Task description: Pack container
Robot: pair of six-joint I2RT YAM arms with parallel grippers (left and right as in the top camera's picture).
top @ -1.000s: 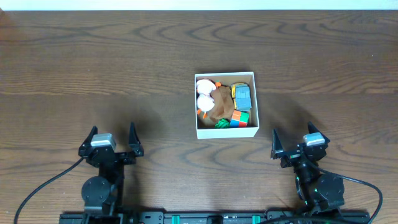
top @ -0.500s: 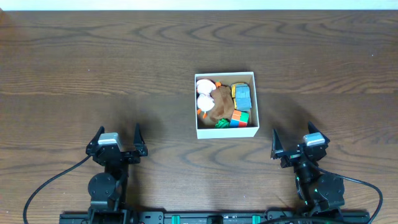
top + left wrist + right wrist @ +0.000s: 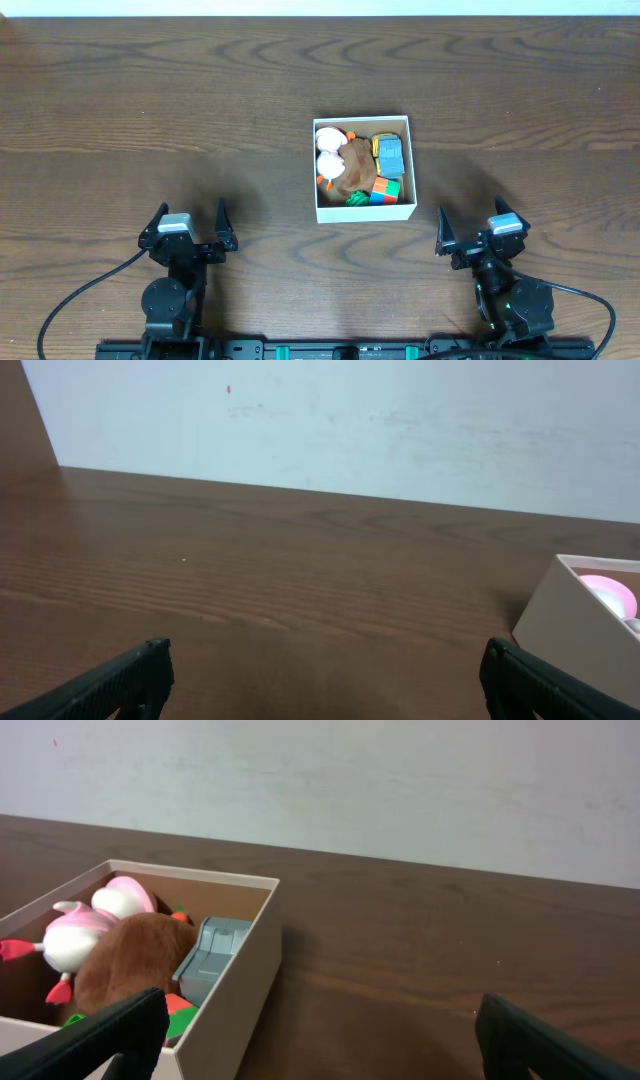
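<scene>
The container (image 3: 362,121) is a square white box with a tan inside, at the table's middle. It holds a white and pink toy bird (image 3: 329,152), a brown plush (image 3: 355,165), a grey-blue toy car (image 3: 390,155), a colour cube (image 3: 386,190) and a green piece (image 3: 356,198). It also shows in the right wrist view (image 3: 250,960) and at the right edge of the left wrist view (image 3: 570,615). My left gripper (image 3: 188,228) is open and empty near the front edge. My right gripper (image 3: 479,230) is open and empty, front right of the box.
The dark wooden table (image 3: 150,110) runs to a pale wall (image 3: 400,420) at the back. Black cables (image 3: 75,300) loop from both wrists out to the sides and down to the front edge.
My left gripper shifted slightly right in the first half second, then stayed still. The right arm and the box have not moved.
</scene>
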